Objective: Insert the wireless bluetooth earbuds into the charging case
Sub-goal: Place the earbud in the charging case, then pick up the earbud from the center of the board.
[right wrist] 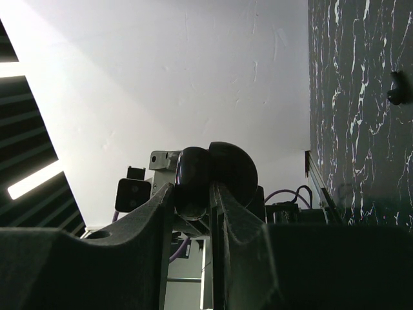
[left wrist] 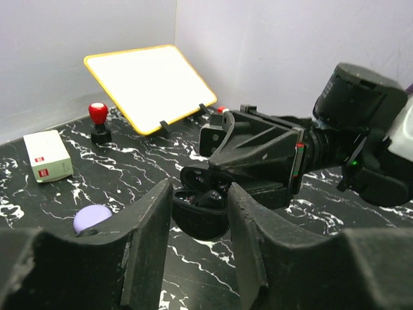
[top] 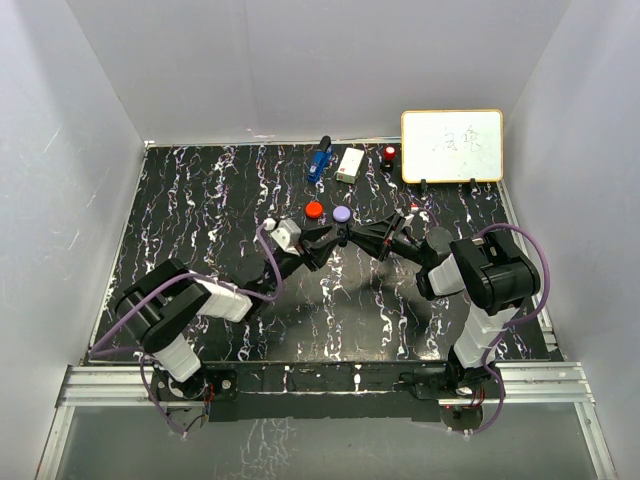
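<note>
A black charging case hangs open above the table, held in my right gripper. In the right wrist view the right gripper is shut on one half of the case, and the other half bulges out beside the right finger. A black earbud lies inside the open case. My left gripper is open, its fingertips on either side of the case's near edge; in the top view the left gripper meets the right one. No loose red or lavender earbuds are in view.
A round red case and a round lavender case lie just behind the grippers. At the back stand a blue object, a white box, a red-topped stamp and a yellow-framed whiteboard.
</note>
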